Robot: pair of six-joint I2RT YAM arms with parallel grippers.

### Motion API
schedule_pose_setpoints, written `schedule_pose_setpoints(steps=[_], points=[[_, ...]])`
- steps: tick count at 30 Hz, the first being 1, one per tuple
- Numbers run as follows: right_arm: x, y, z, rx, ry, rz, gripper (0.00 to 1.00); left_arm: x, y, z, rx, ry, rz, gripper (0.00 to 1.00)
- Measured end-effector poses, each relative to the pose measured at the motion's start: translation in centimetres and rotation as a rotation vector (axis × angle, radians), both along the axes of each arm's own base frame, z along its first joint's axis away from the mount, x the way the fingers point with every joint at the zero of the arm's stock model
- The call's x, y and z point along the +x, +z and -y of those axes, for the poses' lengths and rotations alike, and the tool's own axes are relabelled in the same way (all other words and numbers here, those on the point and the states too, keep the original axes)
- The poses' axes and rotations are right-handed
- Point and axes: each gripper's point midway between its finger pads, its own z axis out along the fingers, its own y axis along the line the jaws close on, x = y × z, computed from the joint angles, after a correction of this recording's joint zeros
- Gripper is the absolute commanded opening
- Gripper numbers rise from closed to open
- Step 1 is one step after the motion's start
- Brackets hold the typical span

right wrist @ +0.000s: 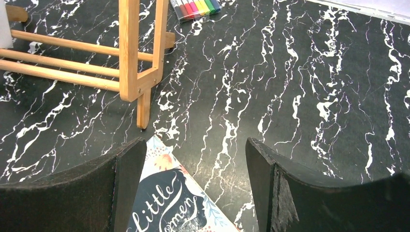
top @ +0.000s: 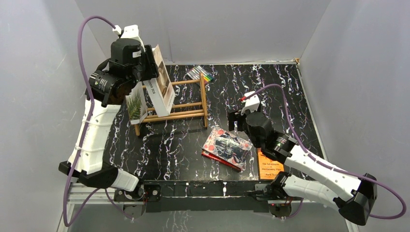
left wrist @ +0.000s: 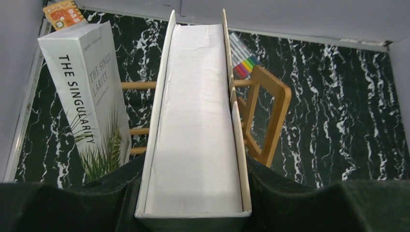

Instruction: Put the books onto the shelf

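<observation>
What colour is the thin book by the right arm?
The thin book is orange with dark print; the top external view shows it best.

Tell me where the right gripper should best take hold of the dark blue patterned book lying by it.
Probably the corner nearest the brown wooden dowel shelf, approached from above. The dark blue patterned book lies flat and askew on the table, so only its edges can be pinched, and that corner lies below and beyond the fingers of the open right gripper.
</observation>
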Motion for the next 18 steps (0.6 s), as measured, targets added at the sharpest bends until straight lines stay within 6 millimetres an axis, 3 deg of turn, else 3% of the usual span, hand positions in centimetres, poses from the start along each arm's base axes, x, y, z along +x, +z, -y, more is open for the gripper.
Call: schedule_pose_setpoints(steps=[8, 14, 18], points=[[-0.1, -0.1, -0.1, 0.013, 0.001, -0.009, 0.84, 0.9, -4.2, -0.6, 0.127, 0.015, -0.116, 0.31], [-0.3, -1.3, -0.1, 0.008, 0.005, -0.032, 0.84, 2.2, -6.8, -1.1, 0.204, 0.033, -0.179, 0.31], [-0.4, -1.6, -0.2, 0.011, 0.009, -0.042, 0.84, 2.8, -8.5, -2.4, 0.225, 0.054, -0.221, 0.31]])
